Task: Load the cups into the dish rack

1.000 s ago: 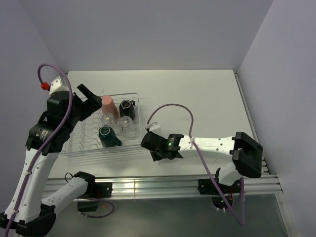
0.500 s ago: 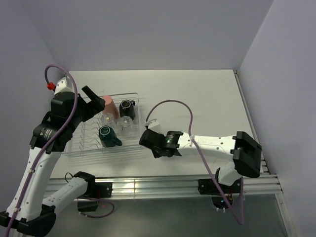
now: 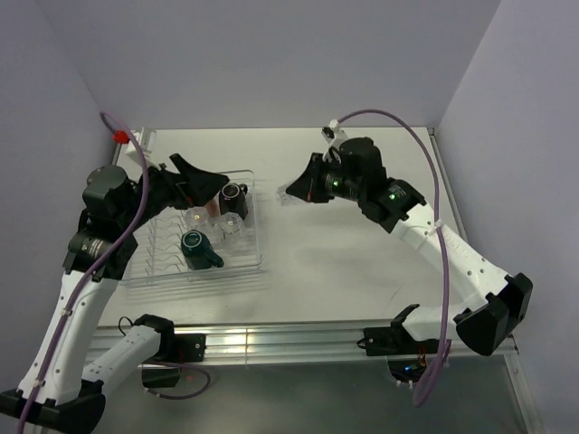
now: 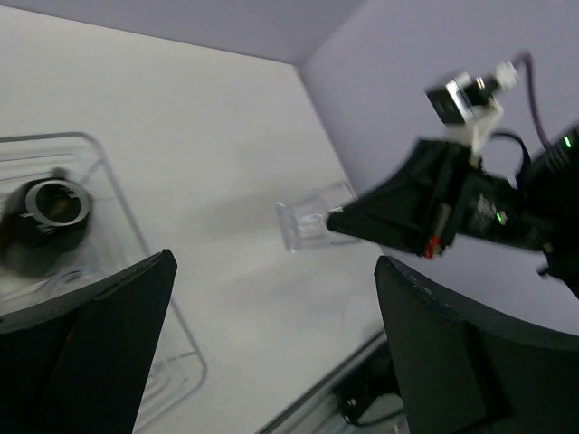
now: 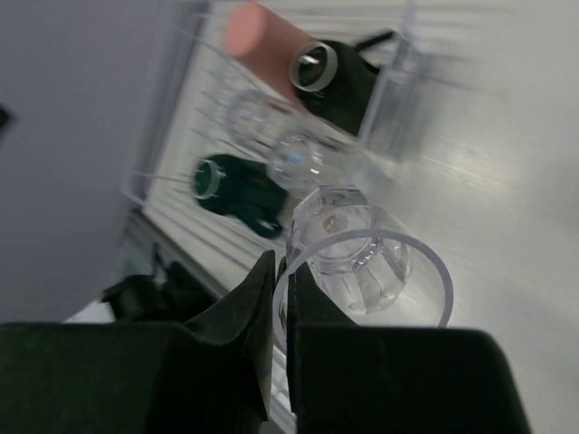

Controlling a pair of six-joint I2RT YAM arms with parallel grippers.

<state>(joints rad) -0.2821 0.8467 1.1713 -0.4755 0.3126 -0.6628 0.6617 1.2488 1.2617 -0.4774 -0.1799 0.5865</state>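
My right gripper (image 5: 280,273) is shut on the rim of a clear tumbler (image 5: 360,260), one of the cups, held in the air right of the dish rack (image 3: 256,237). The top view shows that tumbler (image 3: 293,192) at the right gripper (image 3: 306,188). In the clear rack lie a salmon cup (image 5: 265,36), a black mug (image 5: 331,80), a dark green mug (image 3: 194,245) and two clear tumblers (image 3: 233,227). My left gripper (image 4: 274,262) stands open and empty above the rack's back edge, facing the held tumbler (image 4: 310,220).
The purple walls close in the table at the back and on both sides. The right arm's purple cable (image 3: 409,127) arcs over the table's back right. A metal rail (image 3: 298,339) runs along the near edge.
The right gripper closed on the tumbler low by the rack's right side, then rose and swung toward the back. The left gripper tilted rightward over the rack's back.
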